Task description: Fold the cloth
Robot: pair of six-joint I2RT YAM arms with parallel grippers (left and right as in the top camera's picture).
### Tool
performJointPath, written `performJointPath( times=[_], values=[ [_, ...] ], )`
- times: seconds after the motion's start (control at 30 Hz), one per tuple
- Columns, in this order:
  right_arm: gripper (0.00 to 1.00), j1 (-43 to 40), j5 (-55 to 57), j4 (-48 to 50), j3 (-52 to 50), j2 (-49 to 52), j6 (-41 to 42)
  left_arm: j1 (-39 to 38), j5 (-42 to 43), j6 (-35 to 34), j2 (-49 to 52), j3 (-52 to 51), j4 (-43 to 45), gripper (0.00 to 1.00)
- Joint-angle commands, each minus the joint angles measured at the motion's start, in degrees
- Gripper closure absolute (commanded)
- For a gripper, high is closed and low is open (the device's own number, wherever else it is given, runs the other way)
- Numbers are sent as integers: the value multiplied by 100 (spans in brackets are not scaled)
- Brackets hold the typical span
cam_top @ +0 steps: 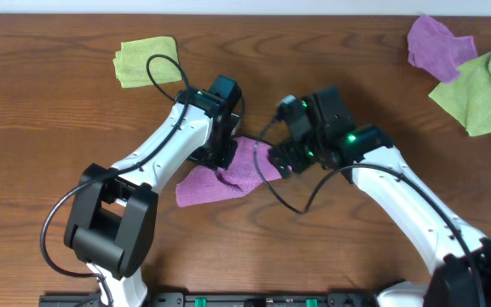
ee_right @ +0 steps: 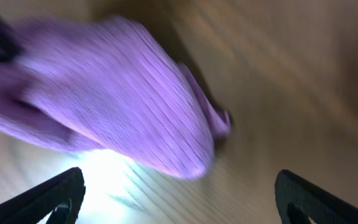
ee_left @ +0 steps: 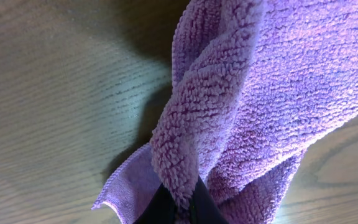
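Firmly my left gripper (ee_left: 180, 204) pinched a bunched fold of the purple cloth (ee_left: 278, 81) to lift it, while my right gripper (ee_right: 182, 199) hung spread wide, holding nothing.

Green cloths (cam_top: 147, 61) (cam_top: 482, 92), second purple cloth (cam_top: 436, 47)

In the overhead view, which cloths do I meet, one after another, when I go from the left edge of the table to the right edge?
lime-green cloth → purple cloth in the middle → second purple cloth → another lime-green cloth
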Motion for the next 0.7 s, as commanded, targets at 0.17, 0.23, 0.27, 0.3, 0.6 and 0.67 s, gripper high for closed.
performJointPath(
  times=[0.17,0.23,0.27,0.3,0.6,0.67],
  values=[
    [3,-68,-691,1274,-1261,-9,361,-195,37,-177,9,-33,37,94],
    [14,-4,-732,1725,-1427,9,553,-240,39,-181,9,-31,68,94],
    [20,17,-730,1891,-1473,24,588,-260,39,-186,9,-31,68,94],
    [30,31,-730,1980,-1493,42,616,-273,37,-225,11,-31,63,94],
    [45,39,-560,2070,-1624,525,645,-376,42,-328,11,-31,-7,94],
    [57,39,-573,2188,-1641,686,671,-407,42,-337,9,-31,-4,94]
  ],
)
